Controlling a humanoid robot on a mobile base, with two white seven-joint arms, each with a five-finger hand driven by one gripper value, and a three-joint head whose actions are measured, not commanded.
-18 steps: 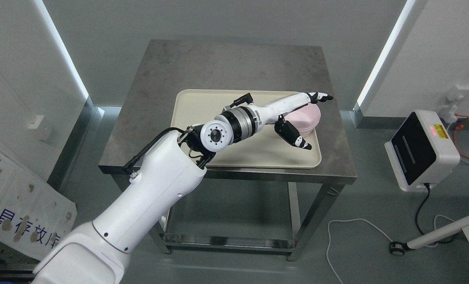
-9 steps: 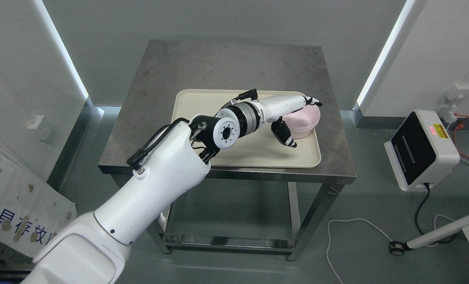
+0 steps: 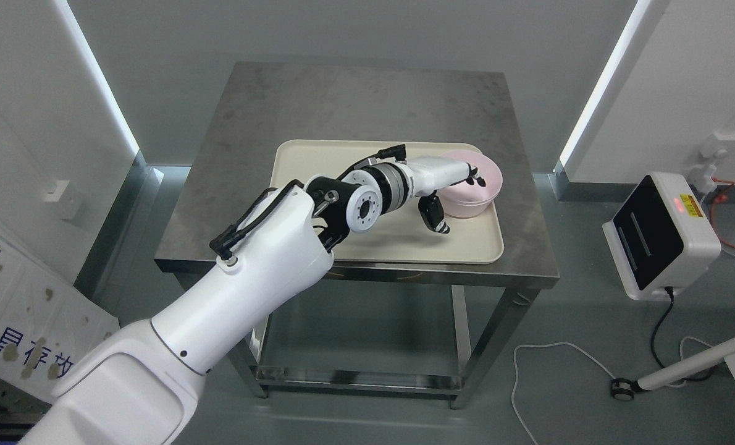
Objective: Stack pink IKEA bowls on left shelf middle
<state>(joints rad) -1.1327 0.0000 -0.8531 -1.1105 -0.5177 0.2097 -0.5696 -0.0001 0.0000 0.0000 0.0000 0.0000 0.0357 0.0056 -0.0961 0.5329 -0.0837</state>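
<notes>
Near the right edge of the steel worktop (image 3: 343, 105), the pink bowl (image 3: 475, 191) sat in the far right corner of the beige tray (image 3: 318, 161), where the left robot hand (image 3: 451, 191) straddled its near rim, fingers over, thumb outside, not visibly clamped, apparently to pinch the wall.
</notes>
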